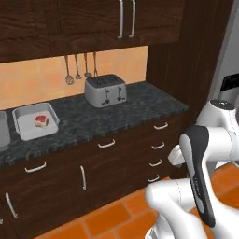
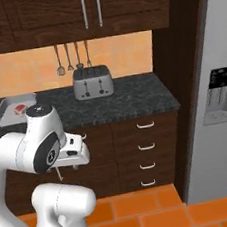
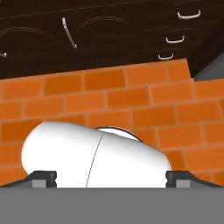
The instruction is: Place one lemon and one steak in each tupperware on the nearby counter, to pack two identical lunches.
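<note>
On the speckled counter (image 1: 144, 108) (image 2: 134, 102), a light grey tupperware (image 1: 21, 127) (image 2: 1, 113) sits at the left. Inside it lies one red and white steak (image 1: 41, 121) (image 2: 20, 109). The lemon is out of view. A grey object (image 1: 2, 131) is cut off by the left edge beside the tray; I cannot tell what it is. My gripper (image 3: 111, 177) hangs low in front of the drawers and faces the orange floor. It is open, its fingertips (image 3: 43, 177) are far apart, and it holds nothing.
A silver toaster (image 1: 106, 90) (image 2: 92, 82) stands mid-counter under hanging utensils (image 1: 77, 67). Dark drawers with silver handles (image 1: 160, 125) (image 3: 191, 14) lie below. A grey fridge (image 2: 219, 97) rises at the right. Orange brick floor (image 3: 109, 100) spreads before the cabinets.
</note>
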### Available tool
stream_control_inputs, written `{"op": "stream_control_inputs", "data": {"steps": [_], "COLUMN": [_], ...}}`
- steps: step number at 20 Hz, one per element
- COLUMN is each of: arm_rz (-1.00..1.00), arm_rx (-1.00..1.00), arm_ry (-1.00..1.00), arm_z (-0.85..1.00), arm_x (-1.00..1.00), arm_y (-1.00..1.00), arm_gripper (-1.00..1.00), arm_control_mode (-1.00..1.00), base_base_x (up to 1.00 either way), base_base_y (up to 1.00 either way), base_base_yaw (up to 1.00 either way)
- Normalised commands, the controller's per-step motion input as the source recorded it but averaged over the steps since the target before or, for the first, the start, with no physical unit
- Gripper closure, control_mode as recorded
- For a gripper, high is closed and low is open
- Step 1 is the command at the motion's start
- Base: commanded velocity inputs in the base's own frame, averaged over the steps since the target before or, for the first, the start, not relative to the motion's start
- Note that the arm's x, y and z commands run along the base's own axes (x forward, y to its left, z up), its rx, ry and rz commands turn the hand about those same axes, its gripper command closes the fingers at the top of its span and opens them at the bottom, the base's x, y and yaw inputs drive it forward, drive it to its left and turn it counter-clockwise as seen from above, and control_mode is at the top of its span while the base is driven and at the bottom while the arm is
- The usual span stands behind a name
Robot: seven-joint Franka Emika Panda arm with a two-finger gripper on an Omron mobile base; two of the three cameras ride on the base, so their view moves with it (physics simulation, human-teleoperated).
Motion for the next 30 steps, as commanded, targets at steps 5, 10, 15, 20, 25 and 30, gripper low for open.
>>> {"op": "stream_control_inputs", "data": {"steps": [5, 10, 15, 20, 25, 30], "arm_rz": [0.0, 0.0, 0.0, 0.0, 0.0, 0.0], "arm_rx": [0.0, 0.0, 0.0, 0.0, 0.0, 0.0], "arm_ry": [0.0, 0.0, 0.0, 0.0, 0.0, 0.0], "arm_z": [0.0, 0.0, 0.0, 0.0, 0.0, 0.0], "arm_x": [0.0, 0.0, 0.0, 0.0, 0.0, 0.0], "arm_y": [0.0, 0.0, 0.0, 0.0, 0.0, 0.0], "arm_gripper": [-1.0, -1.0, -1.0, -1.0, -1.0, -1.0], "arm_control_mode": [1.0, 1.0, 1.0, 1.0, 1.0, 1.0], "base_base_x": [0.17, 0.68, 0.56, 0.15, 0.43, 0.82], "base_base_y": [-1.0, -0.83, -0.83, -0.92, -0.57, -0.31], "base_base_yaw": [-0.03, 0.1, 0.12, 0.02, 0.08, 0.16]}}
